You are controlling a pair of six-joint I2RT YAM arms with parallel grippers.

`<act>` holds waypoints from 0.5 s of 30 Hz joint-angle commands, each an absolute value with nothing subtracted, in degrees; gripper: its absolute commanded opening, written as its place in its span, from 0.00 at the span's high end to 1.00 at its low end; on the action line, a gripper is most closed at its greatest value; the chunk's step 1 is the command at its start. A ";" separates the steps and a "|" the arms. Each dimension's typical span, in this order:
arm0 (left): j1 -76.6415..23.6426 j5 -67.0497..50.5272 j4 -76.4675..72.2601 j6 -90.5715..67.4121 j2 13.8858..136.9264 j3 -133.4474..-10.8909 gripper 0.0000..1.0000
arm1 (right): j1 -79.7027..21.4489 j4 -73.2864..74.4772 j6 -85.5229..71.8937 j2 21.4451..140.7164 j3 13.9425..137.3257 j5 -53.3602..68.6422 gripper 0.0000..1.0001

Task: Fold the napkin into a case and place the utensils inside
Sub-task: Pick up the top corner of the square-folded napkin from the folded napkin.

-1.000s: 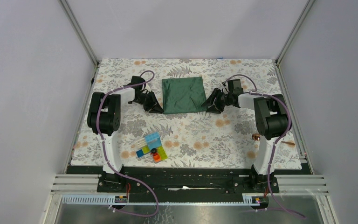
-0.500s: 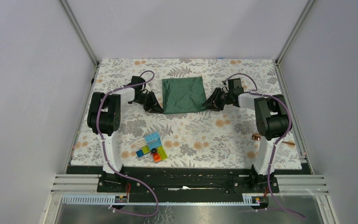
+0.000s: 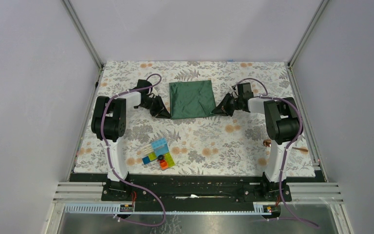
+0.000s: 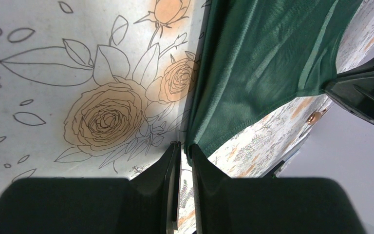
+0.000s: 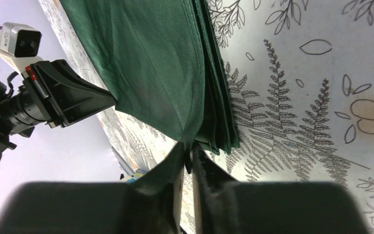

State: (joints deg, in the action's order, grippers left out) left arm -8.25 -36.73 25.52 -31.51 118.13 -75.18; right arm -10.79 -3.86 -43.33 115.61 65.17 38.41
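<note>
top view: the dark green napkin (image 3: 191,99) lies as a flat folded square at the far middle of the floral table cover (image 3: 199,139). the left gripper (image 3: 164,113) is at its near left corner and the right gripper (image 3: 219,111) at its near right corner. a copper spoon (image 3: 267,143) peeks out by the right arm, well apart from the cloth. the plastic blocks (image 3: 158,155) sit near the left base.

left wrist view: the left gripper (image 4: 184,146) is almost closed, and the napkin (image 4: 263,63) corner runs into its thin gap, so we read it as pinched. we cannot tell how many layers it has.

right wrist view: the right gripper (image 5: 187,148) is nearly closed on 1 layer, the top one. that layer of the napkin (image 5: 146,53) tents toward the pinch, while the lower layers lie flat just beside it.

we judge that a fold of the near edge is starting. both pinches should take the same layer, rise together and keep the edge taut, so the pocket lands square.
</note>
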 commanded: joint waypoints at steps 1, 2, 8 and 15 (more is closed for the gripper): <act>-8.48 -36.54 24.31 -30.43 117.47 -74.78 0.82 | -10.63 -5.19 -42.75 115.66 67.02 37.27 0.92; -8.44 -36.30 24.48 -30.28 117.04 -74.95 0.81 | -10.63 -4.82 -42.44 115.29 67.03 36.82 0.99; -7.74 -37.33 24.82 -30.97 114.48 -75.92 0.62 | -10.77 -2.36 -39.19 114.37 68.29 36.02 0.96; -8.19 -39.70 24.46 -31.71 115.37 -76.33 0.58 | -10.70 -0.37 -37.49 112.61 68.47 34.66 0.74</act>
State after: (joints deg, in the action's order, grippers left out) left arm -8.12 -37.76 25.63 -31.75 117.36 -75.26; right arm -10.81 -1.93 -39.70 115.96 66.70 36.07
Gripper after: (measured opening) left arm 0.413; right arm 0.247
